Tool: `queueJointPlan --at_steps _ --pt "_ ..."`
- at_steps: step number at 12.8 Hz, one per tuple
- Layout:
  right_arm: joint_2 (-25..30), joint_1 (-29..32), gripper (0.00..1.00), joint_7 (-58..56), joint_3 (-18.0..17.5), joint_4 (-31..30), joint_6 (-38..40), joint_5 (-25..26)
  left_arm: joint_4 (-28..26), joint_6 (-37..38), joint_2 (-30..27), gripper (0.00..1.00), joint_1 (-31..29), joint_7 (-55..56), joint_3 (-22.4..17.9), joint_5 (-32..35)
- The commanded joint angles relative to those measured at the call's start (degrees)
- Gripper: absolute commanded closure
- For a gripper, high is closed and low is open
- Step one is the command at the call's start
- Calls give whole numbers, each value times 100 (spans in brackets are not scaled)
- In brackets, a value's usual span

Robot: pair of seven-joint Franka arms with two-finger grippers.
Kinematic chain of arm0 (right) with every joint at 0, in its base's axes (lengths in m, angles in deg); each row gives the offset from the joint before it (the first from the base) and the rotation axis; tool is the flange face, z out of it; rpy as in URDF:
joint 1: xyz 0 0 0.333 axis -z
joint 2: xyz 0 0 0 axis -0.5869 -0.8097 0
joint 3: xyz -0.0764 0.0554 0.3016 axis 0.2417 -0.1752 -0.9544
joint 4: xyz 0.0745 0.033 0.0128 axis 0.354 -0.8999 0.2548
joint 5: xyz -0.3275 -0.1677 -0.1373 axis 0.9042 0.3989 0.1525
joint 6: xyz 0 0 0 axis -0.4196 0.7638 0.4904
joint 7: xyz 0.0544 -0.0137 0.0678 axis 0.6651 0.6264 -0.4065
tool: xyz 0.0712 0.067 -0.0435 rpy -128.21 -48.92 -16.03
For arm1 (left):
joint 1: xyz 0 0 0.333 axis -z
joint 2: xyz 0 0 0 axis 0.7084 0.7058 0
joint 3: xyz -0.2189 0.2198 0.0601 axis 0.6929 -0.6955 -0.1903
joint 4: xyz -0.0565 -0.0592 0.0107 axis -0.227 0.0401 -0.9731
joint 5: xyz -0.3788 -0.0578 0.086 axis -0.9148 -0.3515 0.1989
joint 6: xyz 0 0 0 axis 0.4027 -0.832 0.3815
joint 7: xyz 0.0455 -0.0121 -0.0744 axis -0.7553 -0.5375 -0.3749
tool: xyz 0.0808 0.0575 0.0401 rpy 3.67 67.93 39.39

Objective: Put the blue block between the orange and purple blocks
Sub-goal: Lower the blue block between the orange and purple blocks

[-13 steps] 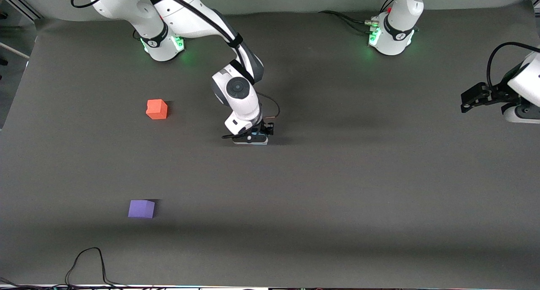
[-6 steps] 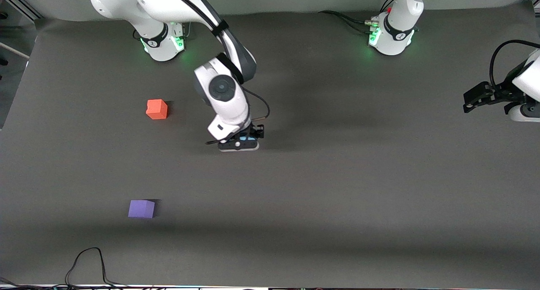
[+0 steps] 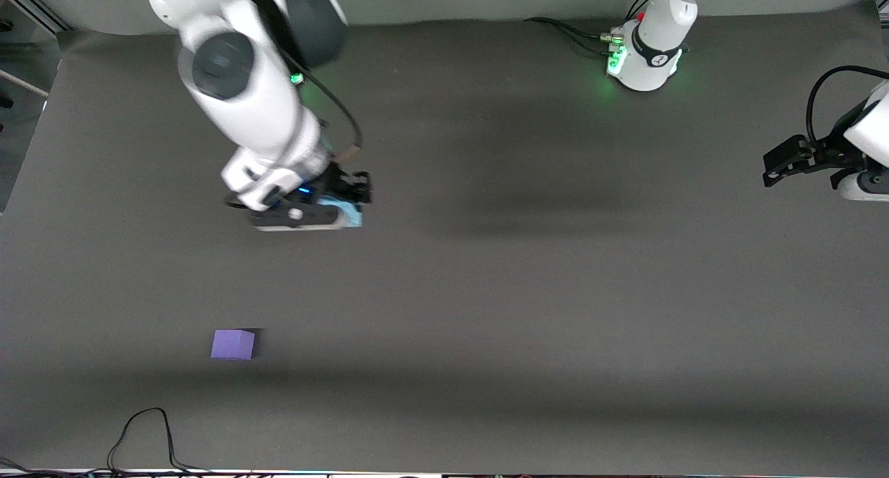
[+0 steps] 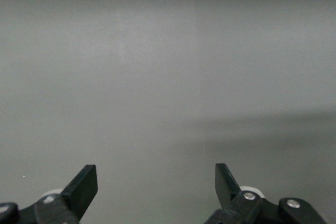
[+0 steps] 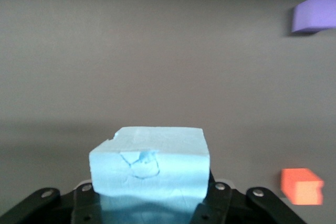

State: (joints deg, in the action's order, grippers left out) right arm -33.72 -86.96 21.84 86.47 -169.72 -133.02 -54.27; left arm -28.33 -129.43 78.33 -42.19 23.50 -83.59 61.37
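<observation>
Gap between the small orange matte cube [image 5: 301,185] and the small purple matte cube [image 3: 233,344] lies nearer the front camera than the right tool [image 3: 345,199], which squeezes the light blue matte cube [image 5: 150,162] up in the air, while the left tool [image 4: 156,188] waits open.

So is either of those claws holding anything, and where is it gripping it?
The right claw holds the blue block, pinched by its lower sides with the top showing. The left claw is open and holds nothing, waiting at its own end of the table.
</observation>
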Motion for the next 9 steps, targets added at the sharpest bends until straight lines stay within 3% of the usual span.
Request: queueJointPlan --at_steps 1,6,9 --pt "351 -13 100 -995 552 -269 320 -149 67 -26 -26 0 7 0 15 12" --pt "1195 -48 100 -2771 1993 -1640 76 35 41 -26 -9 0 7 9 15 4" --pt "1572 -66 100 -2862 2171 -2501 -643 411 23 -18 149 0 -1 9 15 4"
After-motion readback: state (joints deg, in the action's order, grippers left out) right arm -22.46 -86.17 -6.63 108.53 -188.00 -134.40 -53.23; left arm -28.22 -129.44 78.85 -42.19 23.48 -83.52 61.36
